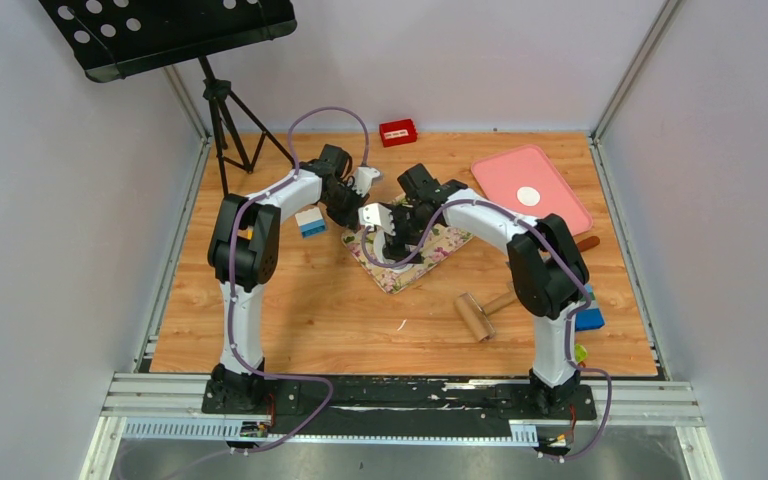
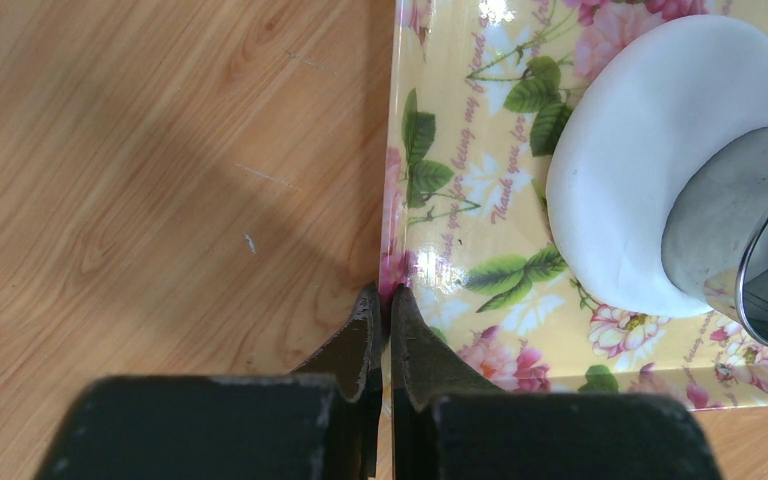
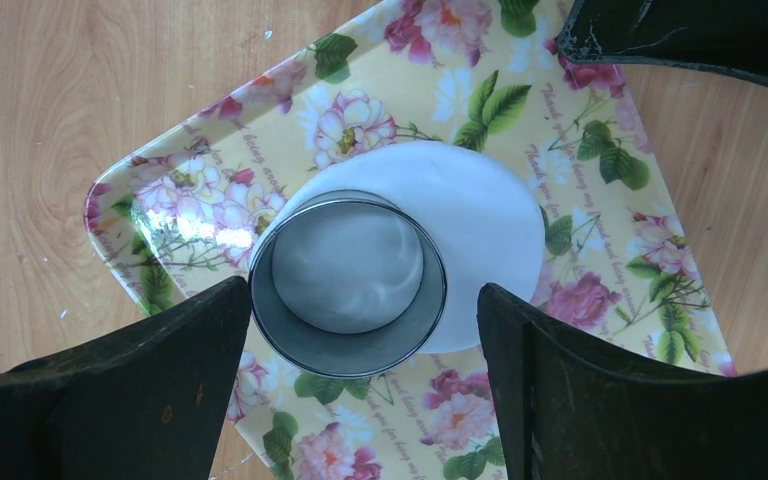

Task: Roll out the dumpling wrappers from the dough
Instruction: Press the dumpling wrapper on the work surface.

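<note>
Wood-grain tabletop (image 1: 360, 320) lies under both arms. Over it the right gripper (image 3: 362, 296) stands released, jaws spread wide to either side of the metal ring cutter (image 3: 348, 283), one finger just beside the ring's wall, the other apart from it. Between those jaws the cutter sits on the dough (image 3: 490, 220), a flattened white round on the floral tray (image 3: 600, 150). The left gripper (image 2: 387, 300) is clenched, its tips meeting right at that tray's rim; whether the rim is pinched between them I cannot tell. One dumpling wrapper (image 1: 528, 196) rests on a pink tray (image 1: 560, 215), well apart from both pairs of jaws.
</note>
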`<act>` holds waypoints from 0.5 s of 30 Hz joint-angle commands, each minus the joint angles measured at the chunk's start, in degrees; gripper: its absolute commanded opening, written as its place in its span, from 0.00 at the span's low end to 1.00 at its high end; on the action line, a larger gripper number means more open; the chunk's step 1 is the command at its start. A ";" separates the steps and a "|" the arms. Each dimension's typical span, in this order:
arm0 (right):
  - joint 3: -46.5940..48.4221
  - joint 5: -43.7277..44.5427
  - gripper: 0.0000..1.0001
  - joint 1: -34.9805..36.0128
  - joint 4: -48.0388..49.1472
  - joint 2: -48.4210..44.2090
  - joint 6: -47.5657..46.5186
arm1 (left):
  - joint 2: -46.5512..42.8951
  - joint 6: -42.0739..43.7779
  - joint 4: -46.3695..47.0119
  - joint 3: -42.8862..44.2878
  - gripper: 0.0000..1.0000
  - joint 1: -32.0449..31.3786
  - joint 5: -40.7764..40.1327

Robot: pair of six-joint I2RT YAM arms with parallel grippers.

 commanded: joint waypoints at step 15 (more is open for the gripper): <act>-0.45 -3.23 0.80 0.13 -0.94 1.39 0.86 | 3.11 -0.89 -3.92 -2.60 0.00 -0.56 -2.07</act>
